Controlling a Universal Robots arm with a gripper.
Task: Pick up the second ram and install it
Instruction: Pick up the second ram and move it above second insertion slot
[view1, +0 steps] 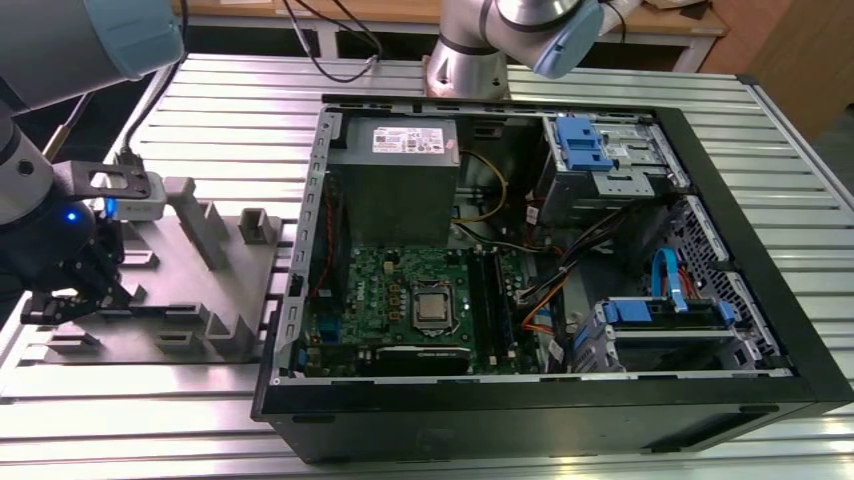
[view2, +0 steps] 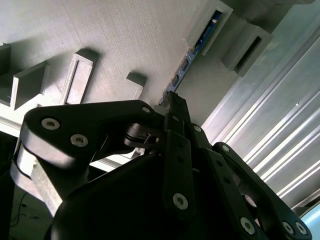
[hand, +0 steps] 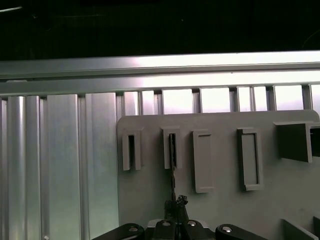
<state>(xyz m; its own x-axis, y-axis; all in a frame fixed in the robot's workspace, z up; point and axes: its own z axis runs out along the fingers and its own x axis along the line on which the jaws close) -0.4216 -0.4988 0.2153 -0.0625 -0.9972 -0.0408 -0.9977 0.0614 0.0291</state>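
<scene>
We see a slatted aluminium surface (view1: 240, 90) carrying an open black computer case (view1: 534, 412). At the exterior view's left a grey fixture plate (view1: 174, 290) with raised slotted holders lies just beside the case. Inside the case lie a green motherboard (view1: 400, 300), a grey power-supply box (view1: 394, 190) with a white label (view1: 407, 140) whose print we cannot read, and blue drive brackets (view1: 581, 140). Black cables (view1: 334, 55) trail over the far edge of the surface, and brown wooden furniture (view1: 787, 50) stands behind it. The gripper (view1: 70, 300) hangs over the plate's end farthest from the case, well apart from the motherboard. The second wrist view shows the second ram (view2: 186, 60) from its flat side, a blue-green board with small dark parts. One end sits in a grey holder (view2: 220, 17) and the other end meets the black fingers (view2: 176, 107). These are drawn together and clamp the board's edge. The first wrist view shows the same stick edge-on as a thin dark line, standing in one slotted holder (hand: 166, 147) among a row of holders, with the aluminium slats running beyond the plate.
</scene>
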